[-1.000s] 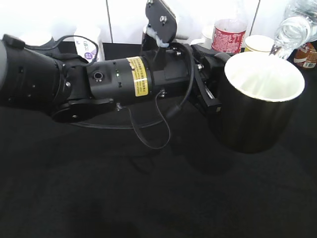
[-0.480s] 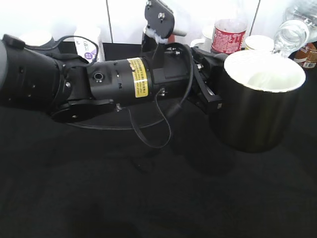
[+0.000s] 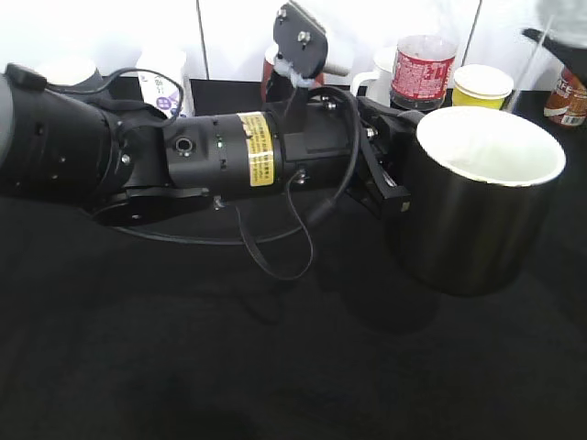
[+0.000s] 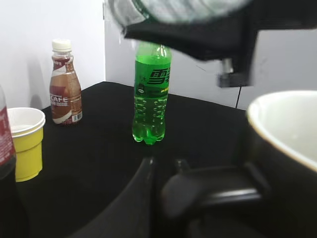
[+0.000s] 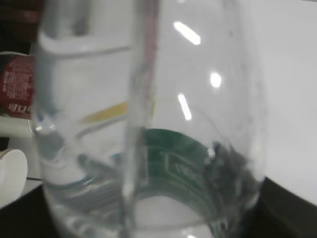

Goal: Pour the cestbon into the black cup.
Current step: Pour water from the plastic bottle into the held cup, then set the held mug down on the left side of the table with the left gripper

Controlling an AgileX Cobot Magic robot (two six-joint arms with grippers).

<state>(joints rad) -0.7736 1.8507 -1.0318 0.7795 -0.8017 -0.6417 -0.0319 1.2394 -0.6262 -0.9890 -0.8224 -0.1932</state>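
The black cup (image 3: 477,215), white inside, is held upright above the table by its handle in my shut left gripper (image 3: 390,170). Its rim shows at the right of the left wrist view (image 4: 285,126), with the jaws (image 4: 198,191) below. The cestbon (image 5: 148,124), a clear bottle with a green label, fills the right wrist view, gripped by my right gripper. In the left wrist view the bottle (image 4: 173,10) lies tilted high above the cup in the right gripper (image 4: 233,39). In the exterior view only a dark part of that gripper (image 3: 550,38) shows at the top right.
Behind the cup stand a red-labelled cola bottle (image 3: 424,64), a yellow cup (image 3: 482,84), a coffee bottle (image 3: 569,92) and a white cup (image 3: 160,78). A green soda bottle (image 4: 151,94) stands on the black table (image 3: 275,367).
The bottle's mouth was over the cup's rim at the top right; it has turned away, almost out of the exterior view. The cup has hardly moved.
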